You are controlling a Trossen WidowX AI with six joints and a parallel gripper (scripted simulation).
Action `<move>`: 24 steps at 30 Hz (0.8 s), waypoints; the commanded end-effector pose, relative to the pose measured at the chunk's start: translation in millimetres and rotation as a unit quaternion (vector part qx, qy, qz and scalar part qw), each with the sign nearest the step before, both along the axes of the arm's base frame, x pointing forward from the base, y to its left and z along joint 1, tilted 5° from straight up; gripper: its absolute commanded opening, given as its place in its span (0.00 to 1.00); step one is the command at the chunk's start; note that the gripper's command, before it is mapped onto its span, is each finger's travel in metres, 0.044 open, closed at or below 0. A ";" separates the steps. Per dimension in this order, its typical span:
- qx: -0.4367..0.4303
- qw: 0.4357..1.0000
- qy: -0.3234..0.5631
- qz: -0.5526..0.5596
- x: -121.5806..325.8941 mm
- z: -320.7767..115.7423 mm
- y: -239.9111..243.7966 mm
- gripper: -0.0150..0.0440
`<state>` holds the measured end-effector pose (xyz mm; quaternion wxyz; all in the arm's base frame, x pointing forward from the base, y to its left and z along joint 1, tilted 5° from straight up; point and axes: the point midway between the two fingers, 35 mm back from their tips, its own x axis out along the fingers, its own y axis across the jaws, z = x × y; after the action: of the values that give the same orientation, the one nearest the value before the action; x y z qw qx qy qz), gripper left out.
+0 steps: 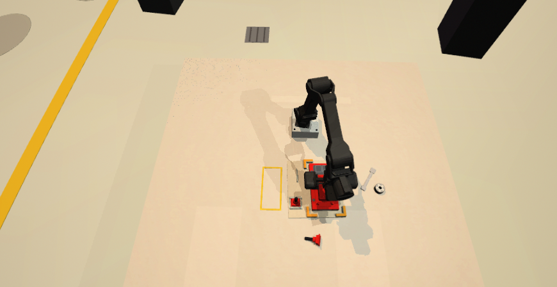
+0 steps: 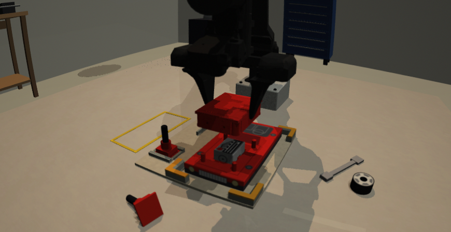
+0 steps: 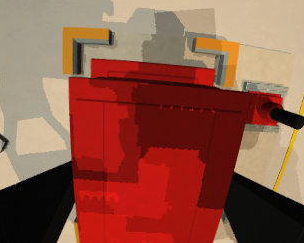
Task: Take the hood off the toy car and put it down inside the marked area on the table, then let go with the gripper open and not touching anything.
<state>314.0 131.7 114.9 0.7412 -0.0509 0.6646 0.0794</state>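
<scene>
gripper (image 2: 229, 105) clamped on hood (image 2: 225, 113) — held above toy car (image 2: 231, 157) | engine (image 2: 229, 149) exposed | marked area (image 2: 151, 131) holds nothing

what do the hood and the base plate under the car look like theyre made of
Hood, held in the jaws: likely hard plastic, opaque red, matte, blocky with crisp edges. Base plate: looks like clear acrylic or glass, since the floor shows through it; its orange corner brackets look opaque and matte.

The beige floor (image 2: 79, 173) carries a clear plate (image 2: 277, 164) under the toy car (image 2: 233, 164), a yellow outline (image 2: 148, 131), a grey bar (image 2: 341, 167), a wheel (image 2: 362, 183) and a red peg block (image 2: 146, 207).
</scene>
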 end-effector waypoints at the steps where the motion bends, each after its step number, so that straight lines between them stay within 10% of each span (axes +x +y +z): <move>1: -0.001 1.000 0.002 0.000 0.3 -2.4 -2.1 0.25; 24: -0.004 1.000 0.002 0.000 16.3 -2.3 -72.4 0.25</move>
<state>331.2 66.2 113.8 0.7418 -0.0526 0.6644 0.0745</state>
